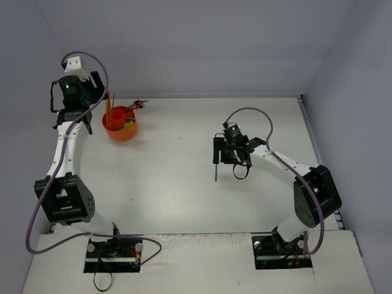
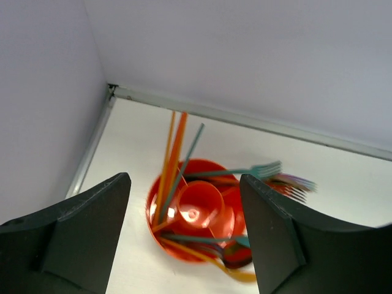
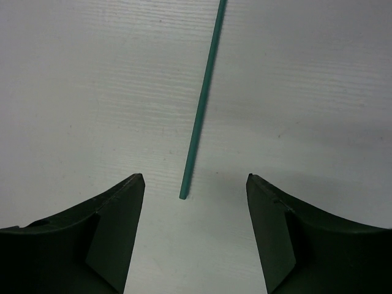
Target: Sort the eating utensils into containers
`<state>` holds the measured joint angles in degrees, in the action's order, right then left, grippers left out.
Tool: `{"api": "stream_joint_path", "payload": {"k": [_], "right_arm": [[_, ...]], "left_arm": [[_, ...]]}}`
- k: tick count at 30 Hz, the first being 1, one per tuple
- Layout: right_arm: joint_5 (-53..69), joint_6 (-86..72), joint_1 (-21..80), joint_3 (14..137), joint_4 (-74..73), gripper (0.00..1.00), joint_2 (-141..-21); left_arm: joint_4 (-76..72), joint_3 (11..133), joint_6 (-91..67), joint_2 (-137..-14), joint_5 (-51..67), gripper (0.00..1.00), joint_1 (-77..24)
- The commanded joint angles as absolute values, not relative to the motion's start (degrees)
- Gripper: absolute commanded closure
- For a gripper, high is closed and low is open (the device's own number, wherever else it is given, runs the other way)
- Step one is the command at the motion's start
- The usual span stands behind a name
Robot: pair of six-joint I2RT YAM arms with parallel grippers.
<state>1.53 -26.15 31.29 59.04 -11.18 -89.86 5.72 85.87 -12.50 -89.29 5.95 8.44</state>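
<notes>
Left gripper (image 2: pixel 184 184): we see it wide, empty, above the crowded cup (image 2: pixel 151 211) by the wall (image 2: pixel 245 49).
Right gripper (image 3: pixel 195 184): wide, empty, astride a teal chopstick (image 3: pixel 202 104) on the table (image 3: pixel 92 73).

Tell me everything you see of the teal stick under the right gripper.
The teal chopstick is slim, straight and matte, plastic by its look, with a square-cut near end. It lies flat and alone on the white table, well away from the orange cup. In the wrist view that near end sits between the open fingers of the right gripper; neither finger touches it. Its far end runs out of that view.
</notes>
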Motion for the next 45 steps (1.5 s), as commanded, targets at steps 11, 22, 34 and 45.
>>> {"api": "stream_joint_path", "payload": {"k": [11,22,34,45], "right_arm": [[-7.04,-31.11,35.62,64.4,-14.36,0.53,-102.14],[-8.32,-32.17,36.27,62.62,-14.5,0.87,-105.44],[-4.24,-25.26,36.56,60.68,-8.56,1.0,-89.98],[8.45,-19.51,36.74,59.34,2.21,1.0,-74.61]], "left_arm": [[24.1,82.76,-21.05,-72.77,1.3,0.31,-9.82],[23.09,84.93,-27.3,-75.46,0.59,0.31,-23.71],[11.34,81.18,-37.82,-81.98,9.98,0.31,-29.7],[1.57,83.51,-41.04,-87.82,14.68,0.28,-34.63]]}}
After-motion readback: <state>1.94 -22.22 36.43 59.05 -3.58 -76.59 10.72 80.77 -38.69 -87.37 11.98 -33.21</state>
